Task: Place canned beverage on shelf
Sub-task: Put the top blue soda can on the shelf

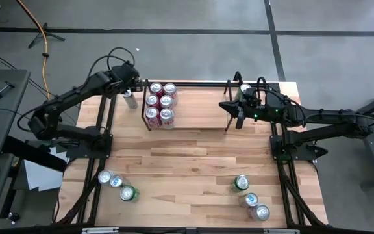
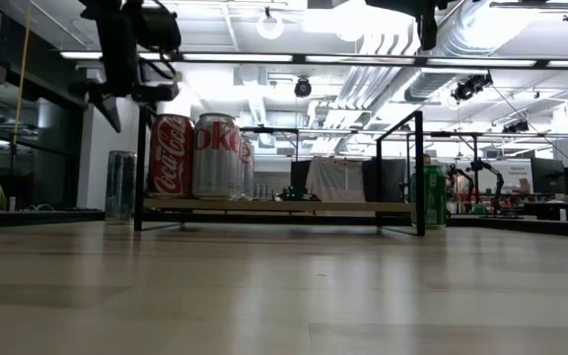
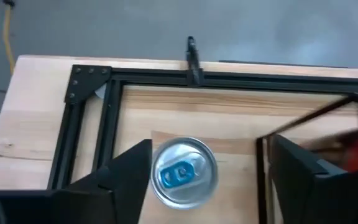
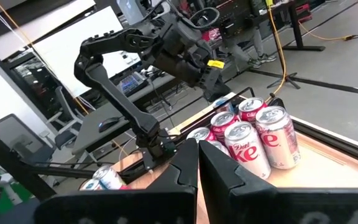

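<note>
Wooden table (image 1: 193,162) carries the shelf (image 1: 193,120) along its far edge, six cola cans (image 1: 160,104) packed at the rack's left end. Just outside that end stands a silver slim can (image 1: 130,99), upright on the table. Left gripper (image 1: 132,83) hovers above it, arm bent at the elbow, fingers (image 3: 129,171) spread and clear of it. Right gripper (image 1: 231,106), closed and empty, reaches over the shelf's right end.

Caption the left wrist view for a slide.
Left gripper open above a silver can standing on the table beside the shelf.
</note>
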Robot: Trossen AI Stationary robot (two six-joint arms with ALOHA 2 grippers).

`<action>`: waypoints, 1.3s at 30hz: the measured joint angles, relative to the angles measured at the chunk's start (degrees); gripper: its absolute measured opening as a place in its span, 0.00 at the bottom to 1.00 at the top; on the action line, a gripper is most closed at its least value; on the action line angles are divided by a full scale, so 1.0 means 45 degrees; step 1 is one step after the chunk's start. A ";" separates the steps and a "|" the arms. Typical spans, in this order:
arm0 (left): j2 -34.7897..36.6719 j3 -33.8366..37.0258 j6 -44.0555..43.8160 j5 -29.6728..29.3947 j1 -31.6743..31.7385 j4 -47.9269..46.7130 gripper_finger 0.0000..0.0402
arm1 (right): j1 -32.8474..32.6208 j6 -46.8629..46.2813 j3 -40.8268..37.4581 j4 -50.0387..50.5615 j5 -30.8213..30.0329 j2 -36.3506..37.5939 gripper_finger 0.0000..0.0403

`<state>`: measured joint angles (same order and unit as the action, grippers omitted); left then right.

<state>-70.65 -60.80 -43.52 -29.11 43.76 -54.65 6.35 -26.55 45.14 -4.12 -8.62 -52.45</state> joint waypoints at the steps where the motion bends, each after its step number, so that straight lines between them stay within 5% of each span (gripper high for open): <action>1: -0.0139 0.0000 -0.0147 -0.0020 0.0055 0.0005 0.62 | 0.0000 -0.0003 -0.0001 0.0000 0.0000 0.0000 0.00; 16: -0.2166 -0.0085 -0.2105 0.0707 0.0371 -0.1026 0.70 | 0.0000 -0.0112 -0.0003 0.0005 0.0000 0.0005 0.00; 39: -0.2028 0.0015 -0.2600 0.0350 0.0867 -0.1175 0.70 | -0.0001 -0.0026 0.0000 0.0006 -0.0034 0.0005 0.00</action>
<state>-79.77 -60.73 -55.22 -27.53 47.66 -59.94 6.34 -26.66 45.14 -4.09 -8.78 -52.42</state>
